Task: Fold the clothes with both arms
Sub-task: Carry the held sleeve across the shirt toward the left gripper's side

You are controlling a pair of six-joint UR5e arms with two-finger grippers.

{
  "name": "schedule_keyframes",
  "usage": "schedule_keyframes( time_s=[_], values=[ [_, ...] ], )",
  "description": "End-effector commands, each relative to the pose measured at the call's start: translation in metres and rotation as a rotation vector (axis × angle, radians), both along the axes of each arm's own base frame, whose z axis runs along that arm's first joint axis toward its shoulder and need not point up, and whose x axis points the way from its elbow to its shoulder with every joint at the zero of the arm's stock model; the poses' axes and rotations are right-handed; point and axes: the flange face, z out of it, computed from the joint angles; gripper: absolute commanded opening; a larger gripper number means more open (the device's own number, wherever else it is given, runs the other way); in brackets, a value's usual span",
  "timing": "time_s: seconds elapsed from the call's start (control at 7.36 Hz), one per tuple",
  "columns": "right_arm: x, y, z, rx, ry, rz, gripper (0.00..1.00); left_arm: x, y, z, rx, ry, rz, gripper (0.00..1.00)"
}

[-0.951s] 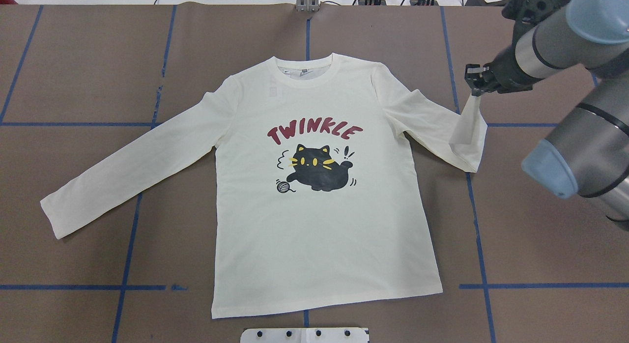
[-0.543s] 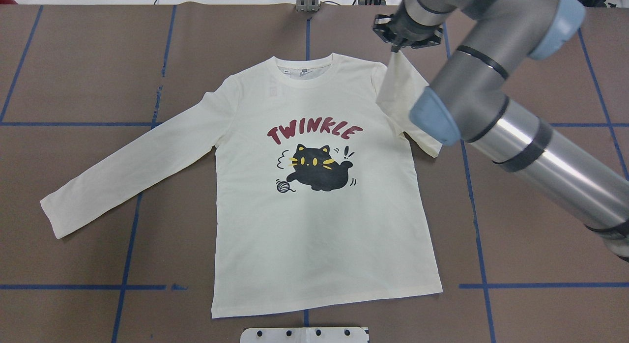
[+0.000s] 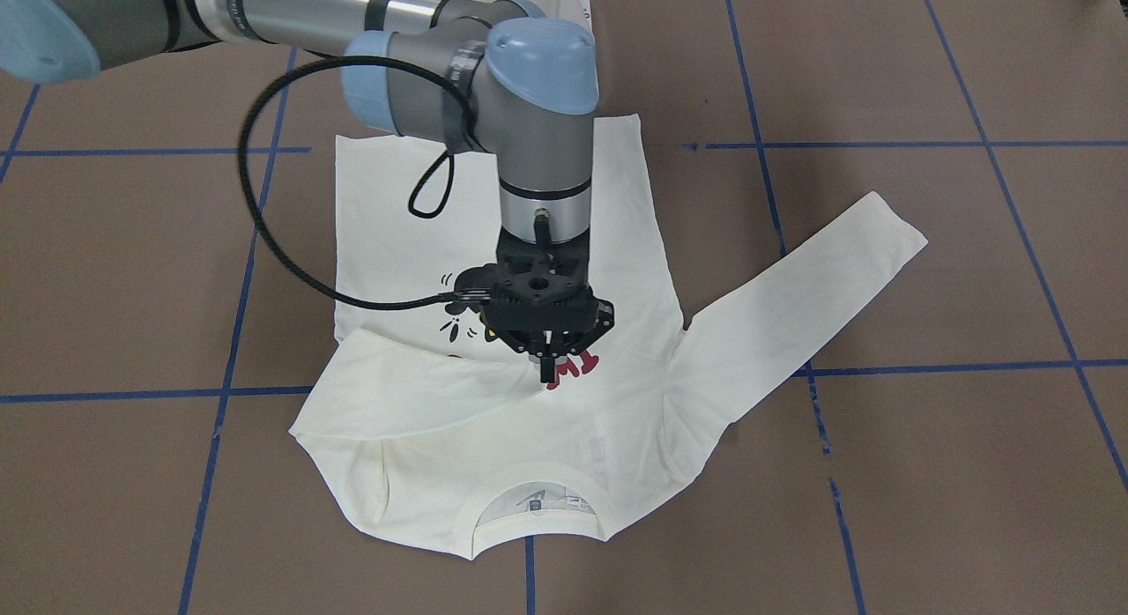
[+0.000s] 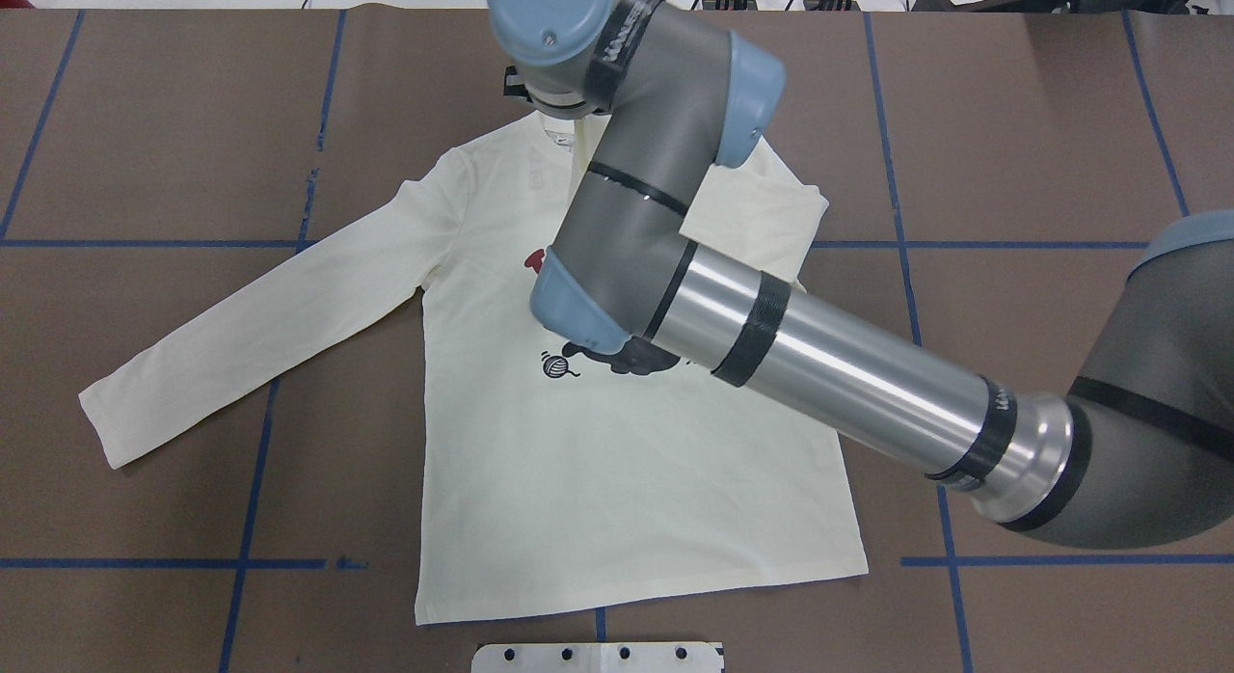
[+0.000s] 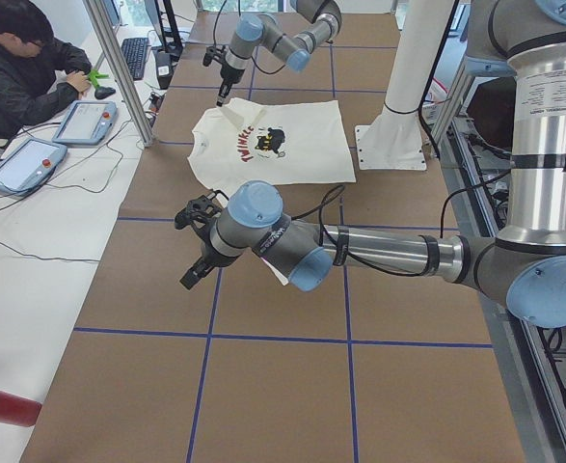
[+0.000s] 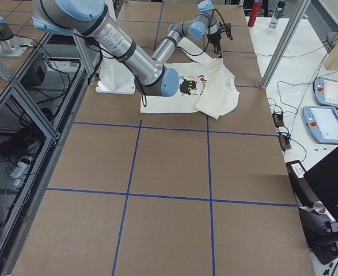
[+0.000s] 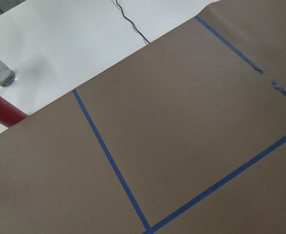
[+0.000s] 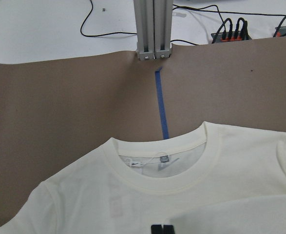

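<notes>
Right end effector (image 3: 548,361) pinches the left sleeve (image 3: 414,381) of the T-shirt (image 3: 617,421) across its chest; right sleeve (image 3: 793,298) and body folds not yet done.

The table (image 4: 145,123) is covered in brown paper, with blue tape lines (image 4: 145,563) marking a grid. At its far edge stands an aluminium post (image 8: 154,29), with power strips (image 8: 230,36) near it. A white pedestal (image 5: 395,149) stands on the table. A seated person in a dark jacket (image 5: 17,63) is beside two pendants (image 5: 85,121). A red cylinder (image 5: 3,405) lies just off the table's corner.
</notes>
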Motion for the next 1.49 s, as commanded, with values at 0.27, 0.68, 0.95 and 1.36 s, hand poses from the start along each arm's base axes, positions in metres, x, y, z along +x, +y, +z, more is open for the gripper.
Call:
schedule_keyframes(
  time_s=[0.27,0.68,0.95,1.36],
  values=[
    [-0.128,0.074,-0.053,0.103,0.036,-0.031,0.0,0.0,0.002,0.006,-0.012,0.001,0.0,1.0],
    [-0.129,0.077,-0.085,0.072,-0.02,0.007,1.0,0.0,0.006,0.008,-0.015,0.0,0.001,1.0],
    [-0.123,0.075,-0.102,0.044,-0.06,0.007,1.0,0.0,0.005,0.01,-0.02,0.0,-0.001,1.0],
    [-0.024,-0.015,-0.101,-0.157,-0.077,-0.052,1.0,0.002,-0.007,0.005,-0.01,0.001,0.002,1.0]
  ],
)
